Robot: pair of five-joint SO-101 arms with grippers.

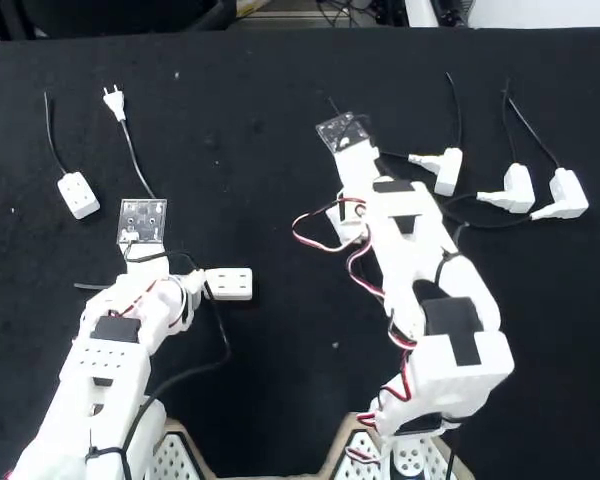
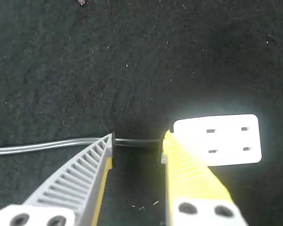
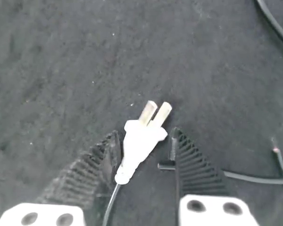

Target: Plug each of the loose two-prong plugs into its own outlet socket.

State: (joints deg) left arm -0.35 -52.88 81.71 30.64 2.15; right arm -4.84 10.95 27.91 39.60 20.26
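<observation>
Right end effector [image 3: 144, 133] straddles the white two-prong plug [image 3: 139, 141] lying on the desk [image 3: 47, 56], jaws apart, so pickup seems in hand; next it likely must close squarely on that plug before carrying it to an outlet socket [image 1: 230, 285].

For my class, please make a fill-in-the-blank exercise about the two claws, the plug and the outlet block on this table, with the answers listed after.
1. The white plug lying between the right claw's fingers has ___ flat prongs.
2. The left claw is open and straddles a thin ___.
3. The white outlet block beside the left claw shows ___ slots.
4. One finger of the left claw is grey; the other is ___.

Answers: two; cable; four; yellow.
</observation>
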